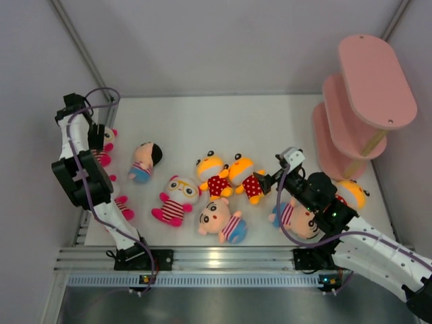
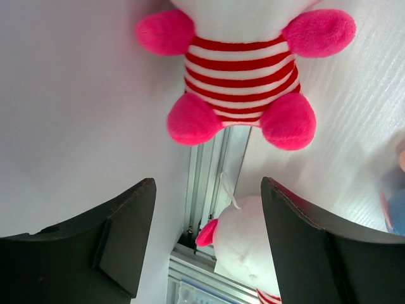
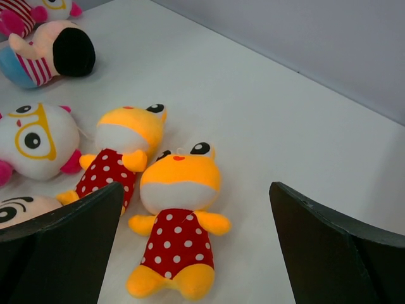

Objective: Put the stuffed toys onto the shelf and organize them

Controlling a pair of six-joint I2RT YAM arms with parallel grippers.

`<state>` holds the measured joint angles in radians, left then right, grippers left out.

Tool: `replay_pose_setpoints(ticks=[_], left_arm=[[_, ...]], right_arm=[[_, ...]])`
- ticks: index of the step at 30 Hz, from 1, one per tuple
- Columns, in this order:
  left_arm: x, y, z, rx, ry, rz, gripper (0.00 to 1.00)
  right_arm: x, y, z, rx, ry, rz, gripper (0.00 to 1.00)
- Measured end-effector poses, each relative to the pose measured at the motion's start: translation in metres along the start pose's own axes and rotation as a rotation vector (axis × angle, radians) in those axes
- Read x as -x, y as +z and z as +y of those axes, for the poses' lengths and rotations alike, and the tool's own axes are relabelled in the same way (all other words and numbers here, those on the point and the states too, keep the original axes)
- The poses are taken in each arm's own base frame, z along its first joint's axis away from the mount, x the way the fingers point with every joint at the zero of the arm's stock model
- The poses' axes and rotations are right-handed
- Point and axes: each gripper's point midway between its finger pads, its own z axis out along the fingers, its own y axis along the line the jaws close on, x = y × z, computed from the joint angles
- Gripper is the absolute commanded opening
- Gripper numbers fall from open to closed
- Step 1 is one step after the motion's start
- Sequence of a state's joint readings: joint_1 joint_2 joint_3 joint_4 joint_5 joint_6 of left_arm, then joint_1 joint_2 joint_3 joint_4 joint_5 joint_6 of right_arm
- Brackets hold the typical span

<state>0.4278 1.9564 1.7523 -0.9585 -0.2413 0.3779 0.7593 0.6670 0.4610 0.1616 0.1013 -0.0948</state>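
Your left gripper (image 2: 207, 190) open at left edge, striped plush (image 2: 240, 69) just beyond fingertips, not gripped. Your right gripper (image 3: 196, 190) wide open over polka-dot plush (image 3: 179, 244), left of shelf (image 1: 376, 81).

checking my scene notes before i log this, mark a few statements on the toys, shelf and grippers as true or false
1. The top board of the shelf carries no toy. True.
2. One orange polka-dot toy lies right beside another on the table. True.
3. The right gripper is shut on an orange polka-dot toy. False: its jaws stand wide open over that toy and hold nothing.
4. The left gripper grips the striped toy. False: its jaws are open with nothing between them, and the striped toy lies beyond the fingertips.
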Motion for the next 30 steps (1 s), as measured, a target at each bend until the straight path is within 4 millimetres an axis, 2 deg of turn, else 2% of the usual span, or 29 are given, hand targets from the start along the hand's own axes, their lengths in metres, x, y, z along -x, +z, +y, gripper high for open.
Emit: replay_pose_setpoints(ticks=[3,6,10,15,17,20,21,24,27,30], left_arm=[[0.004,-0.012,0.013,0.012,-0.019,-0.037,0.72],[0.003,-0.009,0.023,0.021,-0.037,-0.037,0.75],[-0.005,0.013,0.023,0.007,-0.037,0.014,0.80],[-0.011,0.052,0.010,-0.034,-0.021,0.093,0.77],[-0.011,0.063,0.005,-0.050,-0.023,0.107,0.70],[-0.009,0.066,0.003,-0.068,-0.036,0.103,0.48],[-0.007,0.065,0.003,-0.069,-0.041,0.097,0.31],[0.002,0.061,0.006,-0.075,-0.060,0.066,0.00],[0.006,0.060,0.005,-0.089,-0.063,0.050,0.00],[0.008,0.058,-0.006,-0.145,-0.063,0.027,0.00]], right_arm=[[-0.001,0.000,0.000,0.001,-0.001,0.004,0.99],[-0.001,0.000,0.000,0.001,-0.001,0.004,0.99],[-0.001,0.000,0.000,0.001,-0.001,0.004,1.00],[-0.001,0.000,0.000,0.002,-0.001,0.004,0.99],[-0.001,0.000,0.000,0.002,-0.001,0.005,0.99],[-0.001,0.000,0.000,0.002,-0.001,0.006,0.99],[-0.002,0.000,0.000,0.002,-0.001,0.006,0.99],[-0.002,0.000,0.000,0.001,-0.001,0.007,0.99],[-0.001,0.000,0.000,0.001,-0.001,0.006,0.99],[-0.001,0.000,0.000,0.003,-0.005,0.004,0.99]])
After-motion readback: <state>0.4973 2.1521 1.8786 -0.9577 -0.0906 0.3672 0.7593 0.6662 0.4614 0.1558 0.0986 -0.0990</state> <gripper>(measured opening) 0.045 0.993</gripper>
